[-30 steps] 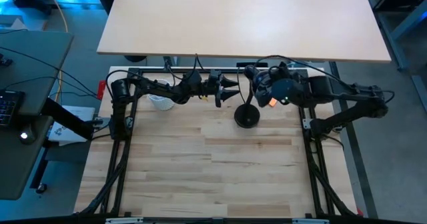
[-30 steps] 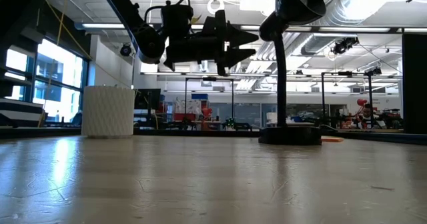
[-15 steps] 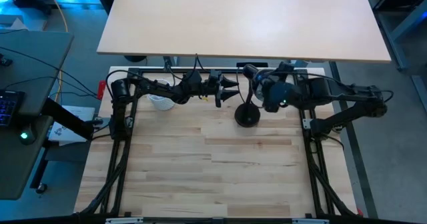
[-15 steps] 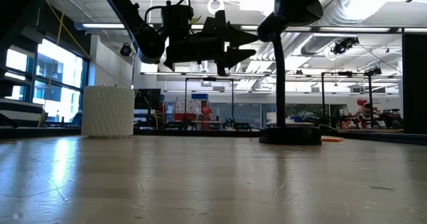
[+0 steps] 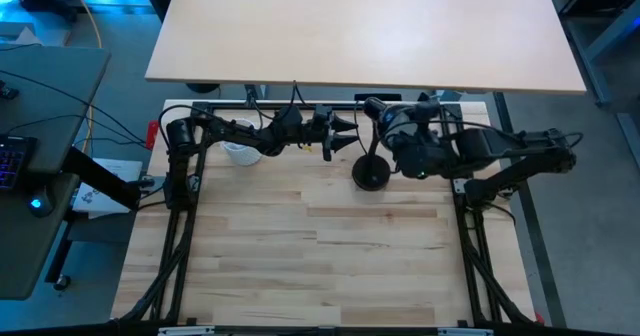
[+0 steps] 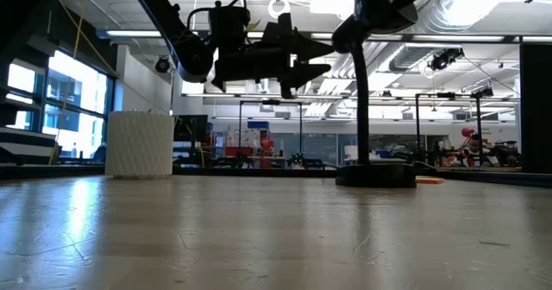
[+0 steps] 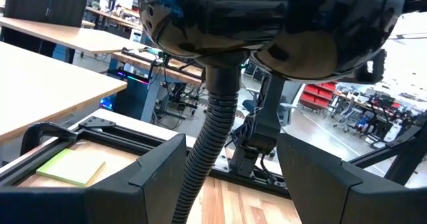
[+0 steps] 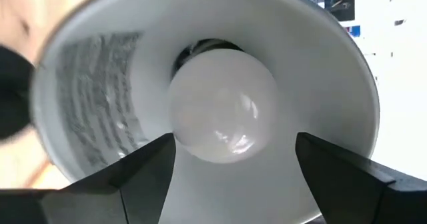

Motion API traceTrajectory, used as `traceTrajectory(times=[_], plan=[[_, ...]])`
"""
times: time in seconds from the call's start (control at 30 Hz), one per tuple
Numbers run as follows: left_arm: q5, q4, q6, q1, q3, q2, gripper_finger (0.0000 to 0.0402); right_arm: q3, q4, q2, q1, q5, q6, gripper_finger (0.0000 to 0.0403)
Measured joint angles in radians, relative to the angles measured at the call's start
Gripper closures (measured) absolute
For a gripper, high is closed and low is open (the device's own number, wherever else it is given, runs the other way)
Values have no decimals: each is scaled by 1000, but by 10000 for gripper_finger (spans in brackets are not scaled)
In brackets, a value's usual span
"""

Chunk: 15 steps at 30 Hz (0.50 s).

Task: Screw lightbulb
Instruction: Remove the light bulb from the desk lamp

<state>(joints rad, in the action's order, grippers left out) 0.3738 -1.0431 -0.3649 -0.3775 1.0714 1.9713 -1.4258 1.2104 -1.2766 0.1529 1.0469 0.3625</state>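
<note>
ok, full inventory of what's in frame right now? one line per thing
lightbulb: one, white frosted, seated inside the lamp's shade, seen between the right claw's fingers.
desk lamp: one, black, round base at the rear middle of the table, gooseneck up to a shade that is white inside.
cup: one, white ribbed, rear left of the table, under the left arm.
note pad: one, yellow-green, by the table's frame.
second table: one, light wood, beyond the work table.
left claw: open, raised, beside the lamp's neck.
right claw: open, in front of the shade's mouth, fingers either side of the bulb, not touching it.
</note>
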Motion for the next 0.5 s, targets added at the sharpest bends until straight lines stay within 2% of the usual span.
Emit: traceTrajectory(times=[0.27,0.4,0.5], plan=[[0,0,0,0,0,0,173,0,49,0,41,-12,-343,96],[0,0,0,0,0,0,173,0,79,0,41,-94,-524,96],[0,-1,0,0,0,0,173,0,104,2,37,-142,-741,96]])
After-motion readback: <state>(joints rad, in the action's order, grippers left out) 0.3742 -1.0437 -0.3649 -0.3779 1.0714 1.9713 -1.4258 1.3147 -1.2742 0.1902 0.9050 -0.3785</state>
